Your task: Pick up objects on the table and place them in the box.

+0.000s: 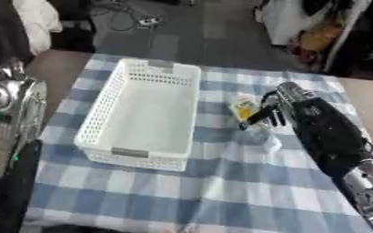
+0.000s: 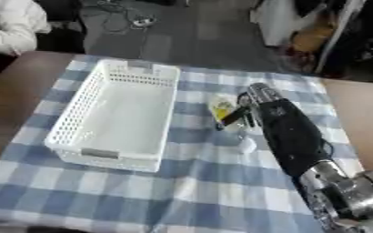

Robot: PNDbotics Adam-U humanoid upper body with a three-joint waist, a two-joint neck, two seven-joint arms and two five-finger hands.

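Your right hand (image 1: 271, 109) curled its fingers on a small yellow-and-clear packet (image 1: 244, 108) beside the white basket (image 1: 142, 113) on the table (image 1: 221, 191).

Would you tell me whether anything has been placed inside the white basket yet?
No, the white basket shows only its bare floor, and the yellow packet lies on the cloth beside it.

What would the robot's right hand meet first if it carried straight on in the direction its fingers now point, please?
Probably the small yellow-and-clear packet just beyond the right hand; past it stands the white basket. Depth is uncertain.
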